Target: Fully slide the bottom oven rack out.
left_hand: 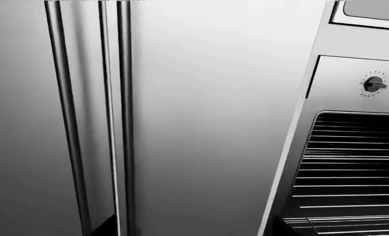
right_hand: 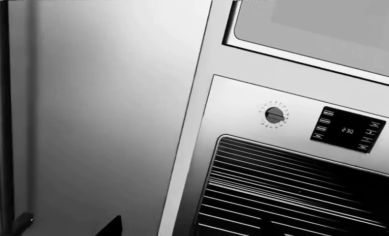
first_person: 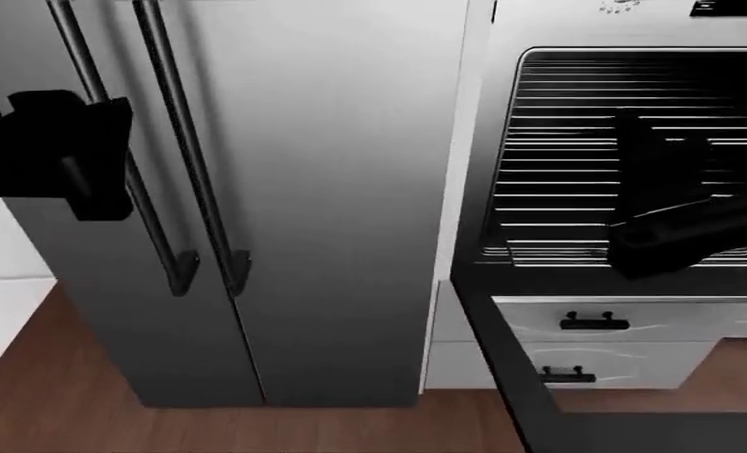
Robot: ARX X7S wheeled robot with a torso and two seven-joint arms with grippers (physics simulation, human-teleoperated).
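Bottom oven rack point(first_person: 556, 251) sits inside the oven point(first_person: 474, 189), door down, not drawn out. Right claw point(first_person: 675, 241) hovers nearby, left claw point(first_person: 59, 151) idle; jaw states indeterminable.

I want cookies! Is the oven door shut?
No, the oven is open: its door hangs down and the wire racks inside show.
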